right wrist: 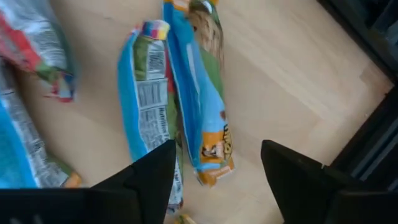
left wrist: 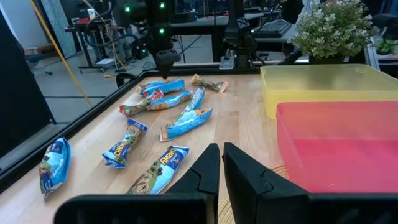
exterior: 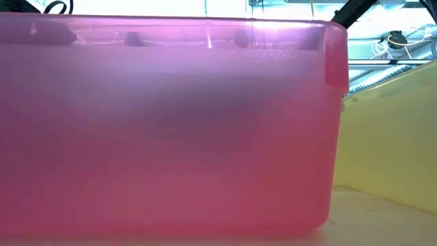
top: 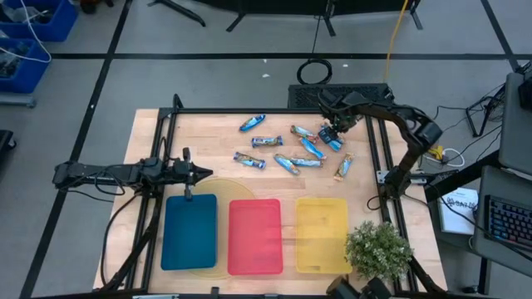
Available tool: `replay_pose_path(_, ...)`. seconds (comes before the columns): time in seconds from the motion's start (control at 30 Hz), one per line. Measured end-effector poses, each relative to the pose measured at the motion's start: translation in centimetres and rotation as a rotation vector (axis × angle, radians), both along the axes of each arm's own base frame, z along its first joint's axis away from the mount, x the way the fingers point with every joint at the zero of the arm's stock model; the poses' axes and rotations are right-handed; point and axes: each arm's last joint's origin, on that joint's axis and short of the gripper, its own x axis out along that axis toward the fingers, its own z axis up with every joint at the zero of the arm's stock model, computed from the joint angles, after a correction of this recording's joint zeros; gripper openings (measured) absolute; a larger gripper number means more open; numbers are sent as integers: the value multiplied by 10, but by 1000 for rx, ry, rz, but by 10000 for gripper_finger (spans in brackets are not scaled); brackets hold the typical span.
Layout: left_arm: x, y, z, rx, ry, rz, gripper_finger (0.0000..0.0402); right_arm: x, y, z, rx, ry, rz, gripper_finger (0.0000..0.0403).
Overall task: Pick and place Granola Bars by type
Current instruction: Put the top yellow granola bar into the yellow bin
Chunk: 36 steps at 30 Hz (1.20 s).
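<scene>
Several granola bars in shiny blue wrappers lie scattered flat on the far half of the wooden table, also seen in the left wrist view. My right gripper hovers open above the bars at the far right. In its wrist view its fingers stand on either side of the end of a blue-and-green bar. A label-side-up bar lies beside that one. My left gripper waits shut near the table's left side, beyond the blue tray, and shows shut in its own view.
Three flat trays stand side by side along the near edge: blue, red and yellow. A small potted plant stands at the near right corner. The red tray's wall fills the low view. A dark frame rail borders the table's right side.
</scene>
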Motion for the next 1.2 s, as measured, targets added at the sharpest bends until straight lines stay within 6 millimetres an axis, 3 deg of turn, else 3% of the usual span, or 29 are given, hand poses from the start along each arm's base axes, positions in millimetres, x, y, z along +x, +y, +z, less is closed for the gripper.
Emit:
replay_pose_path(0.37,0,0,0,0,0,0,31,-16,-5,-20,35,29,-55,223)
replay_pose_path(0.7,0,0,0,0,1,0,31,-18,1,-33,100,-56,-52,209)
replay_pose_path(0.83,0,0,0,0,0,0,31,-19,2,-34,108,-47,-51,174)
replay_pose_path(1.13,0,0,0,0,0,0,31,-19,1,-33,104,-44,-26,23)
replay_pose_path(1.2,0,0,0,0,0,0,31,-19,2,-33,106,-43,-11,10)
